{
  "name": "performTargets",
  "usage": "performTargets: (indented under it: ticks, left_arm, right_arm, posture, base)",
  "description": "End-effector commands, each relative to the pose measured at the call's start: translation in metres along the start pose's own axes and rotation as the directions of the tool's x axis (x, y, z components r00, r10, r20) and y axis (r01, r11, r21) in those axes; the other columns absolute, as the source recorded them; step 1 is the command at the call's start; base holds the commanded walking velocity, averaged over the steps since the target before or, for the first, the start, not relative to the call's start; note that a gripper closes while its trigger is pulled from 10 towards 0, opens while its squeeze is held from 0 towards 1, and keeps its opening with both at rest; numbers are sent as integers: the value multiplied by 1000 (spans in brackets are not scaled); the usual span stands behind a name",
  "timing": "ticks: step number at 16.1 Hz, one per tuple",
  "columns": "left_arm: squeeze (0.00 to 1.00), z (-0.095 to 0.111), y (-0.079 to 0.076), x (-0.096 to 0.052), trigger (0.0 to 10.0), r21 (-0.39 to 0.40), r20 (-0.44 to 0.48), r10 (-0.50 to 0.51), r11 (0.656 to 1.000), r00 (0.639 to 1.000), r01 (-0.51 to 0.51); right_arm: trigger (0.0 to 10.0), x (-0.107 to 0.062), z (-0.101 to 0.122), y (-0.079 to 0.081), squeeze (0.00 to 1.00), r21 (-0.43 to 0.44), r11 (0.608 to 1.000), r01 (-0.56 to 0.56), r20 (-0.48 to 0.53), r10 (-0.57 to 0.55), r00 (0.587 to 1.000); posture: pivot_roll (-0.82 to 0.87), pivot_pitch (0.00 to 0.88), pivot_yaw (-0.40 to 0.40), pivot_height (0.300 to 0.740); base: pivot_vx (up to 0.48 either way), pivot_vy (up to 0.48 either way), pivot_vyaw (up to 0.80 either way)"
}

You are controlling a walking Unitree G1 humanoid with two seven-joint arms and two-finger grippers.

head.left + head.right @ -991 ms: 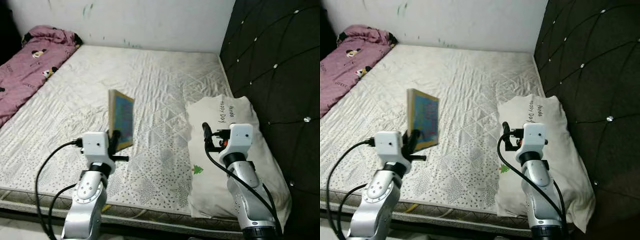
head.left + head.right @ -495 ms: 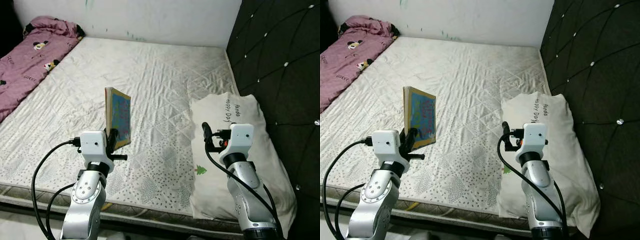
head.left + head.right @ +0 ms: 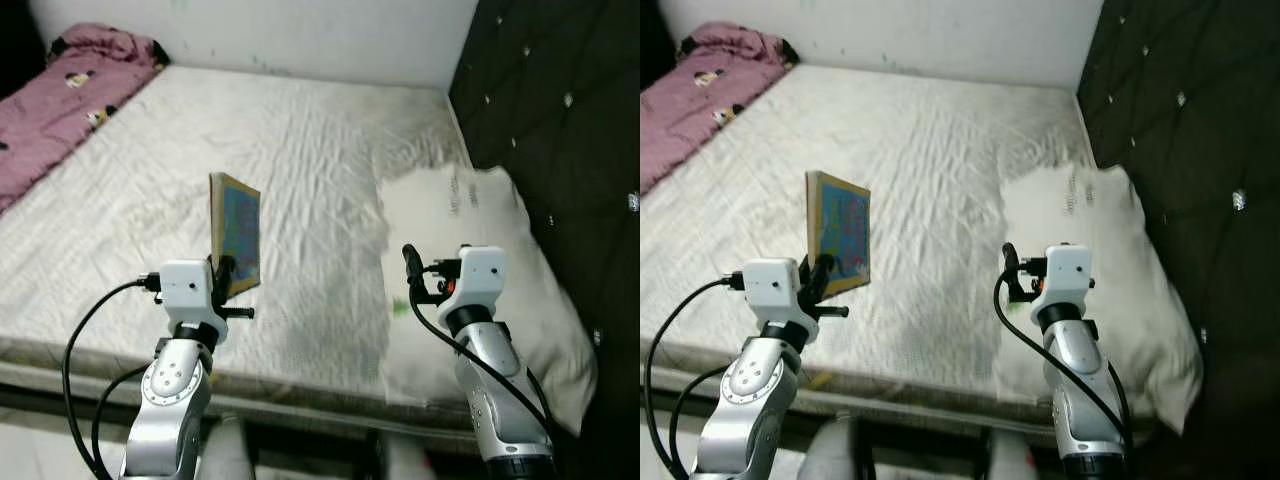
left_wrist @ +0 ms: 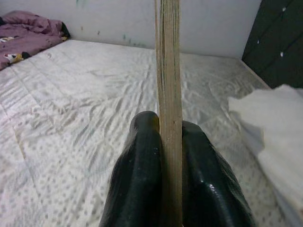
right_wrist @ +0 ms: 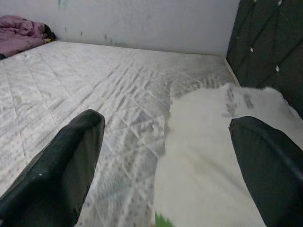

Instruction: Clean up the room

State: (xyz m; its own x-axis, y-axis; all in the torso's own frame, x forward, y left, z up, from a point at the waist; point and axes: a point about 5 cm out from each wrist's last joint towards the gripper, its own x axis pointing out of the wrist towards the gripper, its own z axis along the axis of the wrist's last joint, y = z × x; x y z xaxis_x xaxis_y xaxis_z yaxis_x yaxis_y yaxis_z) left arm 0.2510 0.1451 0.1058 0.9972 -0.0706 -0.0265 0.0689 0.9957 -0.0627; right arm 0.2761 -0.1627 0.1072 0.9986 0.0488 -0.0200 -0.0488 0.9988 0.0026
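A thin picture book (image 3: 237, 232) with a blue cover stands upright in the air above the near edge of the bed, and my left gripper (image 3: 226, 282) is shut on its lower edge. In the left wrist view the book's page edge (image 4: 168, 94) runs straight up between the two black fingers (image 4: 142, 170). My right gripper (image 3: 412, 270) is open and holds nothing, raised over the near end of a white pillow (image 3: 470, 230). In the right wrist view its fingers (image 5: 66, 161) stand wide apart with the pillow (image 5: 213, 142) ahead.
A white quilted mattress (image 3: 300, 150) spreads out in front. A pink blanket (image 3: 60, 95) lies bunched at its far left. A dark tufted headboard (image 3: 560, 120) closes the right side, a pale wall the back. The floor shows below the mattress edge.
The whole picture has shifted and blurred, so the camera has moved back a little and the floor now shows. Both grippers have come down a little, and the book stays clamped.
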Motion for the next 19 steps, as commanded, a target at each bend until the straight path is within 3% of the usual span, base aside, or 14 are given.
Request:
performTargets:
  ticks: [1,12,19]
  left_arm:
    - [0,11,1,2,10000,16,53,13,1000,999,-14]
    - [0,9,0,4,10000,-10,40,3,1000,999,-3]
    - [0,12,-1,6,10000,-23,50,0,1000,999,1]
  right_arm:
    - [10000,1,2,0,0,1,1000,-5,2,5,1000]
    - [10000,2,1,3,0,-9,1000,-22,-7,22,1000]
    - [10000,4,2,4,0,-12,1000,-29,1,29,1000]
  posture:
    - [23,52,-4,609]
    - [22,57,-2,605]
    - [21,64,-9,525]
  base:
    - [0,0,0]
    - [0,0,0]
    - [0,0,0]
